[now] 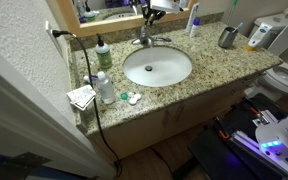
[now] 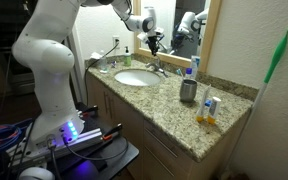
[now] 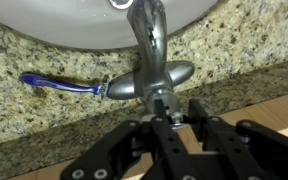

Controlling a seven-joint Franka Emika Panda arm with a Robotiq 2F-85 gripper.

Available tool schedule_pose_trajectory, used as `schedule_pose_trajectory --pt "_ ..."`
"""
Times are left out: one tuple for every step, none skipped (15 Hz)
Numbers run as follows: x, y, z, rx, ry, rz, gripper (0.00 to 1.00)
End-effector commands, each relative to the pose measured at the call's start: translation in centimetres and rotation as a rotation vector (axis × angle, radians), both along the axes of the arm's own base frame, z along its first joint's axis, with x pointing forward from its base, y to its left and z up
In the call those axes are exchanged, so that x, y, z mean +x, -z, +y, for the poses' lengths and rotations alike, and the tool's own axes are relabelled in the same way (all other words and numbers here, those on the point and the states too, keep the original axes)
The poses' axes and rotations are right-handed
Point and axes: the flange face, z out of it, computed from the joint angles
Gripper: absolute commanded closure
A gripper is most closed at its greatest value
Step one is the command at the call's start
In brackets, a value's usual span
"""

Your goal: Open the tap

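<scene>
One pincer point(image 3: 182, 112) | at tap's point(image 3: 149, 50) back edge | razor point(image 3: 59, 84) beside basin point(image 3: 84, 25) rim

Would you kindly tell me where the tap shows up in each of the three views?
In an exterior view: tap top centre, behind the basin.
In an exterior view: tap upper middle, between basin and mirror.
Wrist view: tap in the centre, spout pointing up.
Shared landmark: the white basin.

no legible text, brand, number or sign in any view, label on the green soap bottle point(image 1: 103, 56) too small to read, print on the small bottle point(image 2: 210, 107) blurred, papers point(image 1: 81, 97) on the tabletop point(image 1: 209, 62) illegible
</scene>
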Motion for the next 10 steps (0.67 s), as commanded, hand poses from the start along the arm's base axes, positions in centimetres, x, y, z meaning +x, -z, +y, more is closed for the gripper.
schedule_pose_trajectory --pt "-1.2 -3.0 -2.0 0.071 0.064 -0.066 0.93" --pt "-1.3 -3.1 -2.1 0.088 0.076 -0.078 0.93" --pt "-1.5 -3.2 -2.2 0.101 0.089 -0.096 0.93" --pt "-1.6 -3.3 -2.2 0.111 0.095 -0.113 0.93" --pt "-1.9 -3.5 -2.2 0.120 0.103 -0.113 0.46" --pt "-2.3 -3.8 -2.1 0.116 0.082 -0.112 0.44" --pt "-2.8 -5.0 -2.1 0.091 0.065 -0.134 0.39" --pt "-3.6 -6.3 -2.2 0.070 0.048 -0.139 0.31" --pt "-4.4 -7.6 -2.2 0.053 0.026 -0.134 0.25" --pt "-5.5 -9.0 -2.3 0.027 0.009 -0.132 0.17"
